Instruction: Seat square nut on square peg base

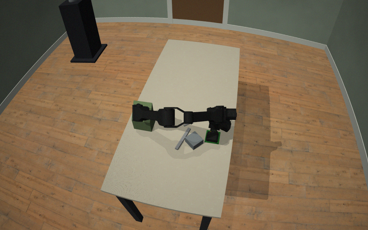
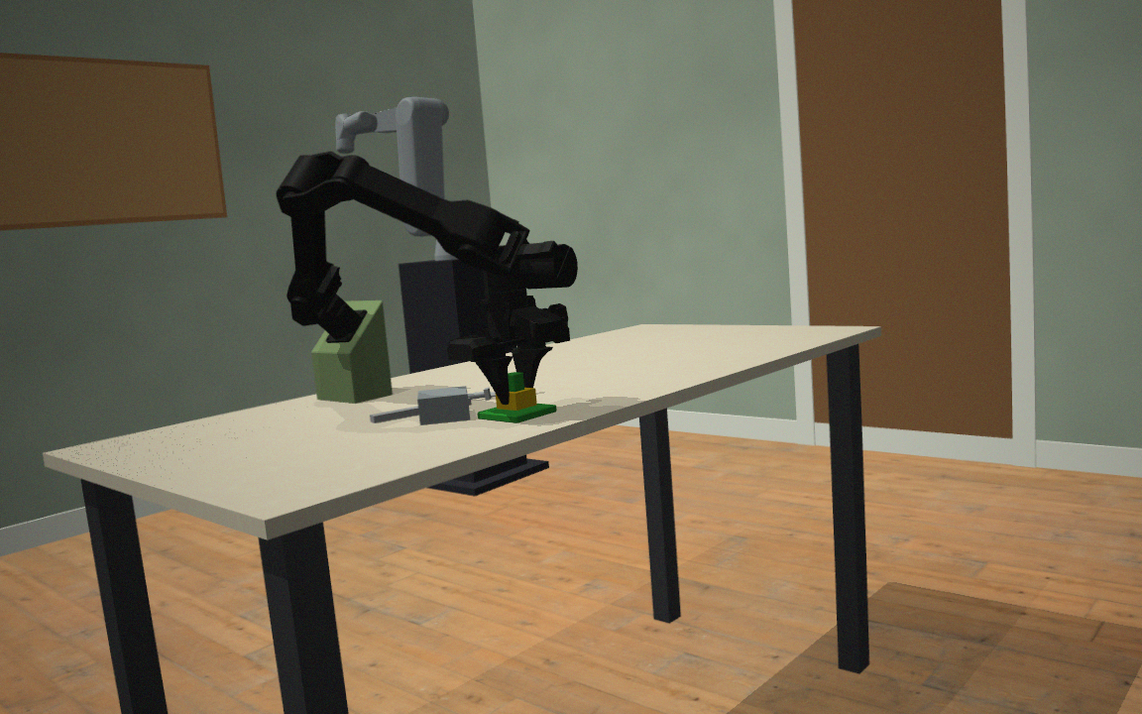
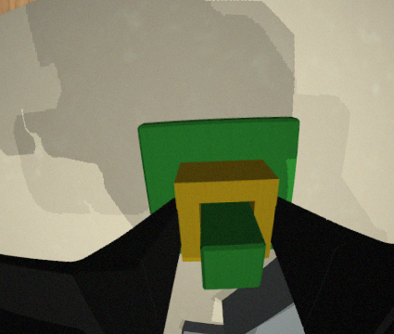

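Most of the seating looks done: yellow nut (image 3: 226,188) is threaded over the green peg (image 3: 233,251) low near the green base (image 3: 218,141), pinched by the gripper (image 3: 224,236); final settling and release are left.

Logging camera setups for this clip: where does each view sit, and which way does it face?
Top: high overhead, looking down on the table; the whole arm shows.
Exterior: beside the table, near tabletop height, facing the arm side-on; the arm and claw show.
Wrist: on the claw, looking down its fingers at the yellow nut around the green peg.
Exterior and wrist share nut, peg and base.
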`<move>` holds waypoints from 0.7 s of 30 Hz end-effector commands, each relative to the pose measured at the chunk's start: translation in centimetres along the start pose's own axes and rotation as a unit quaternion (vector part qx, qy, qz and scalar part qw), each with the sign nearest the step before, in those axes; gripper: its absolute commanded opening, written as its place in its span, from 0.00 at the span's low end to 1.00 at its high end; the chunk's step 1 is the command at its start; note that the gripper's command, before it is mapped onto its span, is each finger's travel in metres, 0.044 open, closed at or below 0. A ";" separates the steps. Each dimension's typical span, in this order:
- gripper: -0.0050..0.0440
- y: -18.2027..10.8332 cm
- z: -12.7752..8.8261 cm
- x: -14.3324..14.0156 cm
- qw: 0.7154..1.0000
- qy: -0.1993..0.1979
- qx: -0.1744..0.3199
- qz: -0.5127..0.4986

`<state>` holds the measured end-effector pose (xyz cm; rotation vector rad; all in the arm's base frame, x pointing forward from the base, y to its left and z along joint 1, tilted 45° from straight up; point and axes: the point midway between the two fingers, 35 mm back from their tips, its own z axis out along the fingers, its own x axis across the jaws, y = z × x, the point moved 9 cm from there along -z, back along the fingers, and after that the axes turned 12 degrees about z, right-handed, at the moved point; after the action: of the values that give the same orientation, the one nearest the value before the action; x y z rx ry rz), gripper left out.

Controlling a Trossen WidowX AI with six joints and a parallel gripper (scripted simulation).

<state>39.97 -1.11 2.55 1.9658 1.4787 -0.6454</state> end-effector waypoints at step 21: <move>0.63 0.3 -0.6 -0.3 1.000 0.003 -0.007 0.006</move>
<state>39.97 -1.11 2.57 1.9658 1.4784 -0.6448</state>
